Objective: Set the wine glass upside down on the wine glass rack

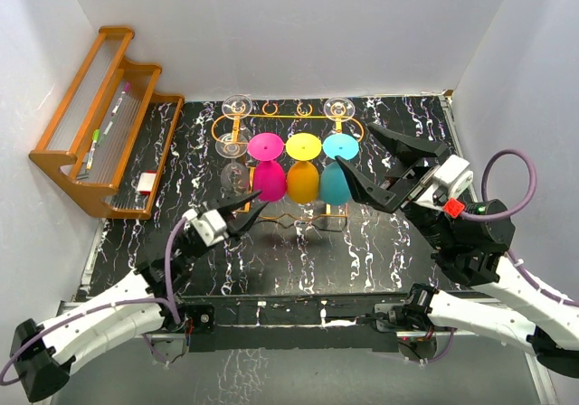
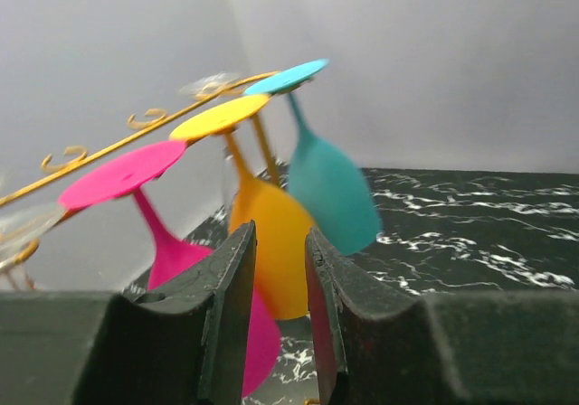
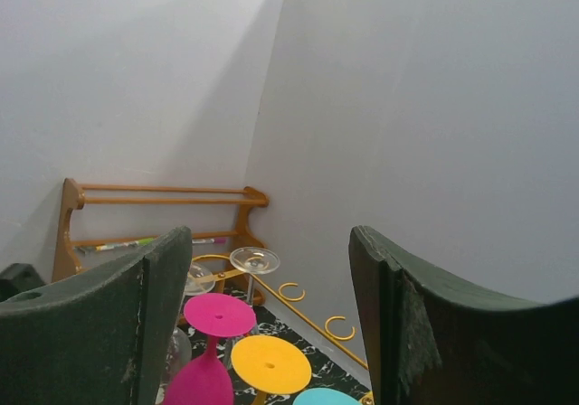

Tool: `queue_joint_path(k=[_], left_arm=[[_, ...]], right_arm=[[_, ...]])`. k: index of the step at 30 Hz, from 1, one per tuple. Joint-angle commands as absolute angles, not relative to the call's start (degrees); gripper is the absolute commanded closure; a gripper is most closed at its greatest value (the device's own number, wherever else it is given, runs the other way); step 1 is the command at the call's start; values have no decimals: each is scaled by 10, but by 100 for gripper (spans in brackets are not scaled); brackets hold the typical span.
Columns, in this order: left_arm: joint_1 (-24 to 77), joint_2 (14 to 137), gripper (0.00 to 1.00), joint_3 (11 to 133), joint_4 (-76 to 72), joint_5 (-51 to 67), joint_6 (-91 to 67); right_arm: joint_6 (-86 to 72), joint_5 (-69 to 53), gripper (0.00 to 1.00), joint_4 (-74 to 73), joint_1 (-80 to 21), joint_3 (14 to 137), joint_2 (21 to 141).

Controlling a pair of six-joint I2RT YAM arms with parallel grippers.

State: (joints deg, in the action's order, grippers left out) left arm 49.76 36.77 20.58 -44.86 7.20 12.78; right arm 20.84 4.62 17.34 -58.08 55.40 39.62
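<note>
Left jaws: my left gripper (image 1: 256,210) has its fingers only a narrow slit apart, and nothing sits in the slit; I grasp nothing.
Left jaws, contact: the tips are just beside the bowl of the pink wine glass (image 1: 269,181), on its near-left side. Whether a finger (image 2: 231,287) brushes the bowl I cannot tell, because the finger hides that spot in my wrist view.
Right jaws: my right gripper (image 1: 355,146) is spread wide and empty, its two fingers well apart.
Right jaws, place: raised at the right end of the wine glass rack (image 1: 280,116), close to the teal wine glass (image 1: 335,183) and touching nothing that I can see.
Rack: stands on the black marbled table (image 1: 362,242), in the middle towards the far wall.
Coloured glasses: pink at the left, the yellow wine glass (image 1: 301,181) in the middle and the teal one at the right. All three hang upside down side by side on the rack, feet up and bowls down.
Clear glasses: one (image 1: 238,105) at the rack's far left corner, one (image 1: 338,108) at its far right, and one (image 1: 233,145) at the left end beside the pink.
Wooden shelf (image 1: 99,125): far left, against the wall, well apart from both my grippers.
</note>
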Motion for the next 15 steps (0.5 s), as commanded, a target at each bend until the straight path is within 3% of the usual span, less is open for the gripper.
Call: queue_joint_path(k=[1,6,11,12,15], left_arm=[[500,296,73,229,-374,238,176],[500,284,90,324,-339,251,289],[501,337,84,496,-270,169,470],[500,356,84,533,-252,122,507],[499,428,81,655,-218,-21,561]], right_arm=[[199,107,27,225,-584,564,406],[196,180,23,217,-584,590,428],[198,193,8,228,-584,601,435],[199,194,3,231,-584,603,438],[205,203,2,231,-583,611,452]])
